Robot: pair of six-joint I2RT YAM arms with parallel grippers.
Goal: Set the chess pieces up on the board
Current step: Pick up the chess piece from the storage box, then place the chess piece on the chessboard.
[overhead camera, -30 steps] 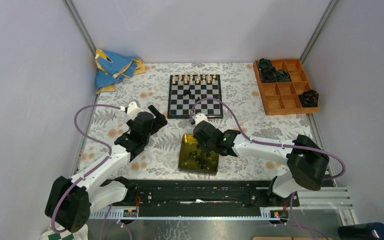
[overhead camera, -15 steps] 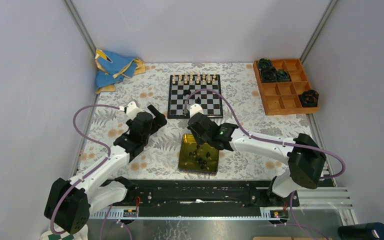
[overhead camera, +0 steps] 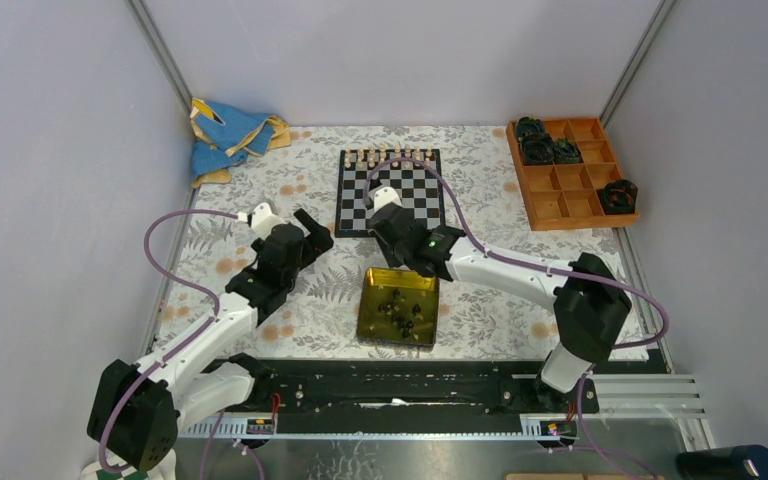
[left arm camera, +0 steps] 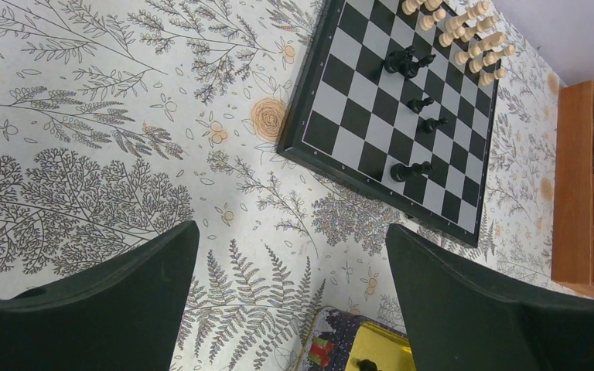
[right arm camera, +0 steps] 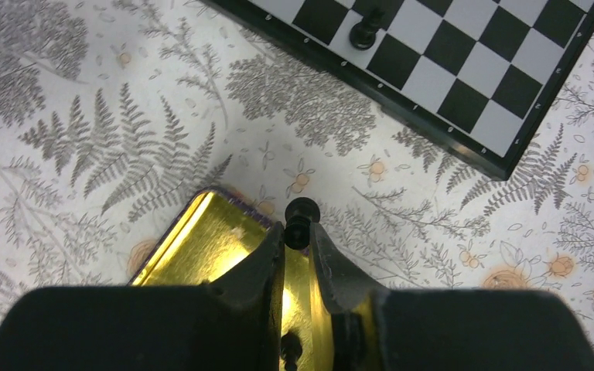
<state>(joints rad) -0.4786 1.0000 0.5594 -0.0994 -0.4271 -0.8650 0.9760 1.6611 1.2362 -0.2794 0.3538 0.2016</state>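
arms (overhead camera: pixel 205 330): white links, black joints | cables (overhead camera: pixel 205 211): purple | tool fingers (left arm camera: pixel 472 309): black

Bright, even light, soft shadows; glare on tin (right arm camera: pixel 201 247); near jaws blurry.

The top view overlooks the whole bench (overhead camera: pixel 260 180) from behind. Both wrist views face down, close, apparently sharing the near edge of the board (left arm camera: pixel 363 116).

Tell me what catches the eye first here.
The right gripper pinches a tiny black chess piece over the far edge of the yellow tin. Beyond it sits the board, cream pieces lined along its far edge, a few black ones scattered on it.
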